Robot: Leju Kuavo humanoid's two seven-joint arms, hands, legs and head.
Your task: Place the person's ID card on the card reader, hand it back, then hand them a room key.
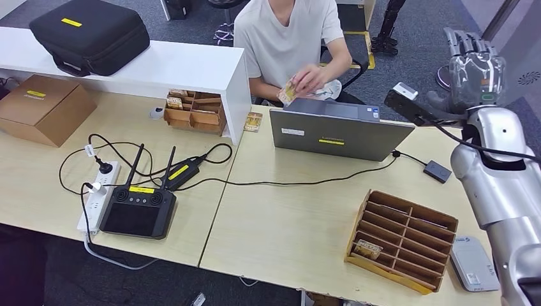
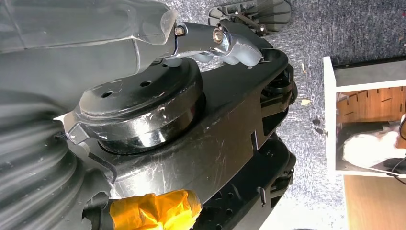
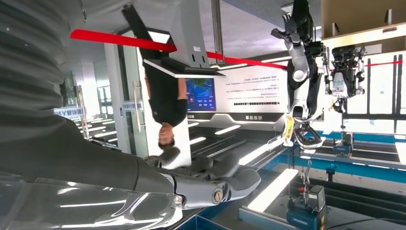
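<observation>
Behind the laptop (image 1: 335, 132) a person in a white shirt holds a small card (image 1: 288, 93) in both hands. My right hand (image 1: 475, 64) is raised at the far right of the desk, well apart from the person, fingers up and spread with nothing in them; its fingers (image 3: 210, 188) stretch out bare in the right wrist view. The grey card reader (image 1: 473, 263) lies flat at the near right corner. Beside it a wooden slotted rack (image 1: 415, 223) has one room key card (image 1: 369, 248) in a front slot. My left hand (image 2: 225, 43) hangs by my body, holding nothing.
A second small wooden box (image 1: 194, 111) with cards sits under the white shelf (image 1: 178, 67), and a loose card (image 1: 253, 121) lies next to it. On the left of the desk are a controller with antennas (image 1: 137, 207), a power strip, cables and a cardboard box (image 1: 41, 108).
</observation>
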